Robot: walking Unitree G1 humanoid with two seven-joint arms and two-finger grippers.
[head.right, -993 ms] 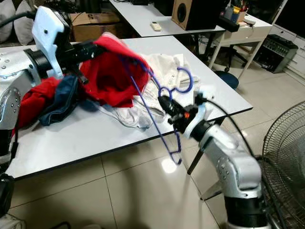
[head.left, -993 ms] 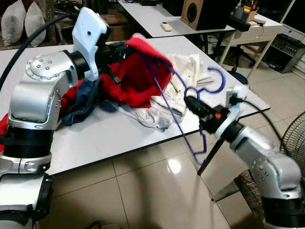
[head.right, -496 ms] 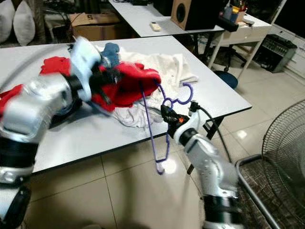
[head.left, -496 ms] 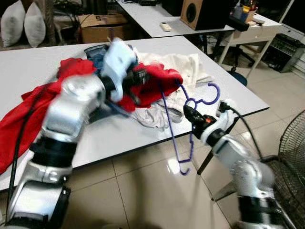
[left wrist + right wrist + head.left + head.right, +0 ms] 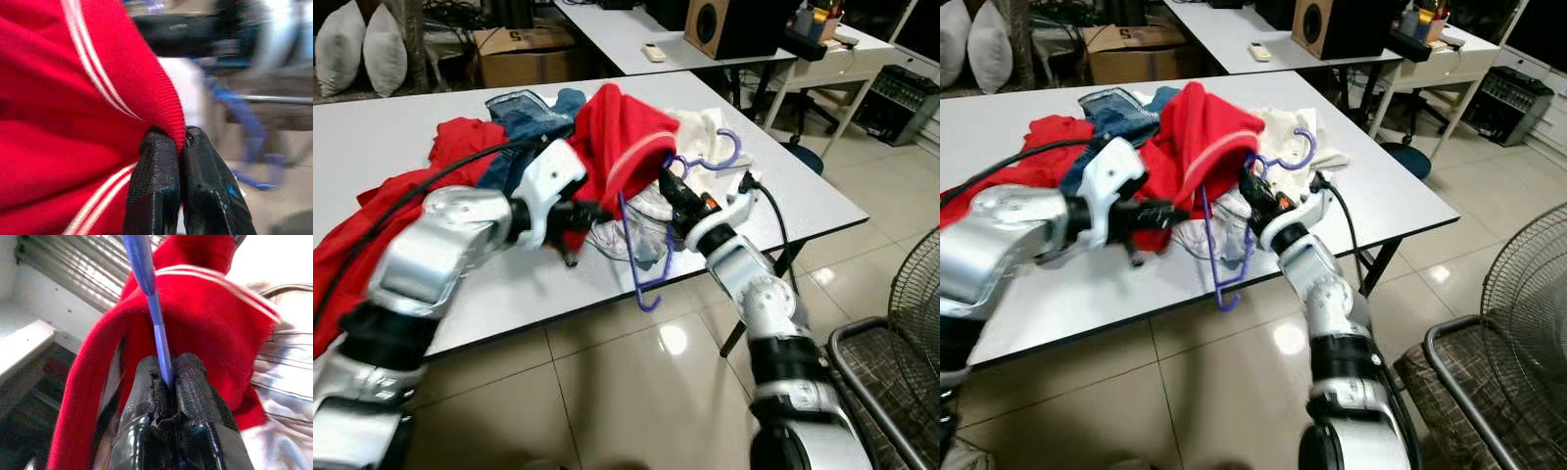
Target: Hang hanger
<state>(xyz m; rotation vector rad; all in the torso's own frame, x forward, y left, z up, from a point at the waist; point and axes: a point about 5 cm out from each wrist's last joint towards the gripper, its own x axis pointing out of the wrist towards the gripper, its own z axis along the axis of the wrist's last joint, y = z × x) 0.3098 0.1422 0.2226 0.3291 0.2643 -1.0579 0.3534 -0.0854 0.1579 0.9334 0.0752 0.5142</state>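
- Your left gripper (image 5: 166, 147) has its jaws clamped on the ribbed, white-striped hem of the red garment (image 5: 617, 137), holding that edge up off the table (image 5: 803, 186).
- Your right gripper (image 5: 165, 374) has its jaws clamped on the thin bar of the blue hanger (image 5: 641, 250), close under the hook.
- The hanger sits at the near edge of the table: its hook points up beside the white clothing (image 5: 710, 132), one shoulder reaches towards the raised red hem, and its lower corner hangs over the table edge, above the tiled floor (image 5: 607, 392).
- The step in hand looks like dressing the hanger: you are opening the garment with the left arm and feeding the hanger in with the right.
- Whether the hanger's shoulder is already inside the opening, I cannot tell; the fabric hides it.
- Next, you will likely need to steer the hanger's arm deeper into the hem while keeping the opening taut.
- Watch the pile of blue jeans (image 5: 524, 108) and red cloth behind; it could drag along.
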